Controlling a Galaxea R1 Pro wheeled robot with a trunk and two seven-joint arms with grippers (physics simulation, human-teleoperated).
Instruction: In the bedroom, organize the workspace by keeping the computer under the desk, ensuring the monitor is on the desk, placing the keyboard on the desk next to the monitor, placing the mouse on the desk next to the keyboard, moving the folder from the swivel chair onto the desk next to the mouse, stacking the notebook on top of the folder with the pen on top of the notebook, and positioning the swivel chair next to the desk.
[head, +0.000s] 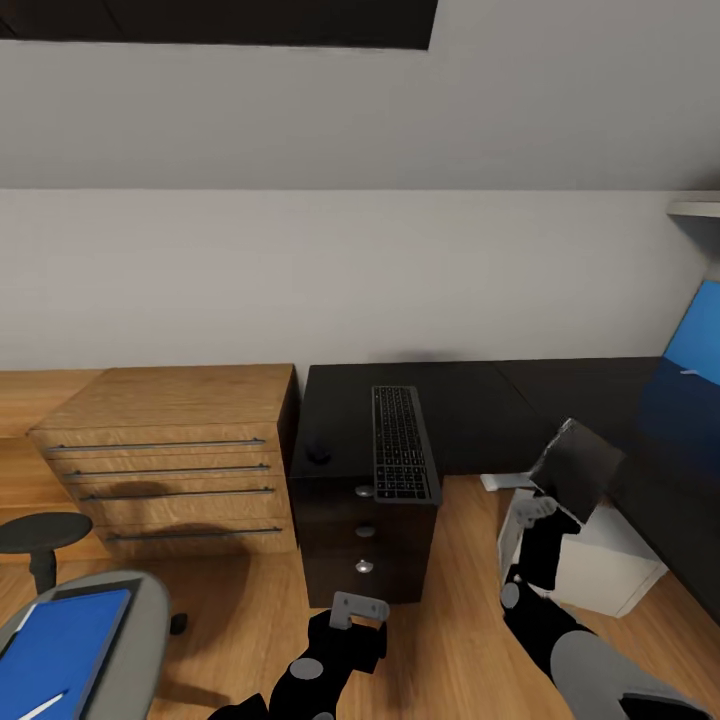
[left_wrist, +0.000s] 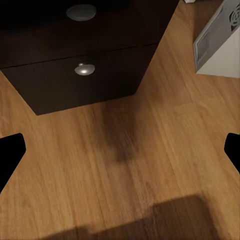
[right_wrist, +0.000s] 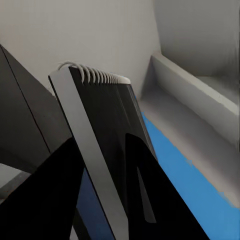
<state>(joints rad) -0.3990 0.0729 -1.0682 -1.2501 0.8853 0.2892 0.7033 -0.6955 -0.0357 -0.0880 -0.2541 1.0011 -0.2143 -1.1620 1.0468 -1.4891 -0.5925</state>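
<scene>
Grey walls sloped above the black bench (head: 470, 410), where the keyboard (head: 403, 443) lay. Right gripper (head: 545, 505) pinched the notebook (head: 577, 468). Left gripper (head: 358, 610) hung wide open, empty.

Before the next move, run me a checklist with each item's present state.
1. Notebook gripped by right gripper: ok.
2. Left gripper open and empty: ok.
3. Folder on desk: not ok, it lies on the swivel chair.
4. Keyboard on desk: ok.
5. Mouse beside keyboard: ok.
6. Computer fully under desk: cannot tell.
</scene>
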